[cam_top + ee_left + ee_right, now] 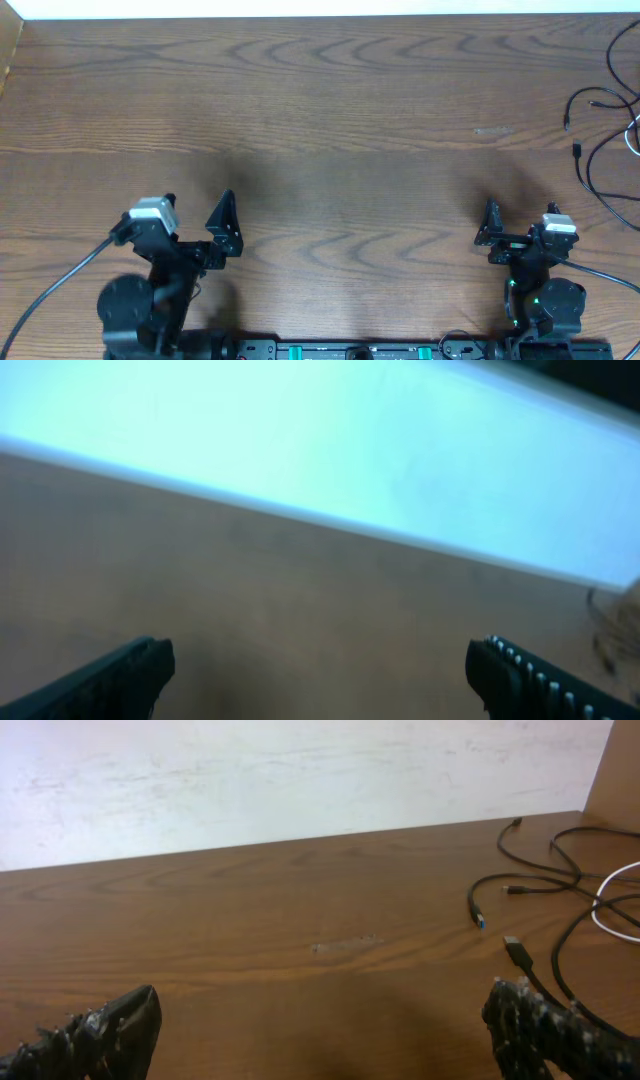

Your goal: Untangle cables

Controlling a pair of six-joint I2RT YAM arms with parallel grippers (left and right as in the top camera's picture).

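Left tool and right tool held jaws spread, empty. The cables lay far right of the right tool; pinching overlapped strands together could tighten the tangle.

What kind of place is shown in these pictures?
Probably a robotics lab bench: a wooden table against a pale wall, a left arm and right arm mounted at its near edge, and loose cables at its right side.

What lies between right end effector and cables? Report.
Only bare brown wooden tabletop, from right end effector to thin black and white cables; right wrist view shows it.
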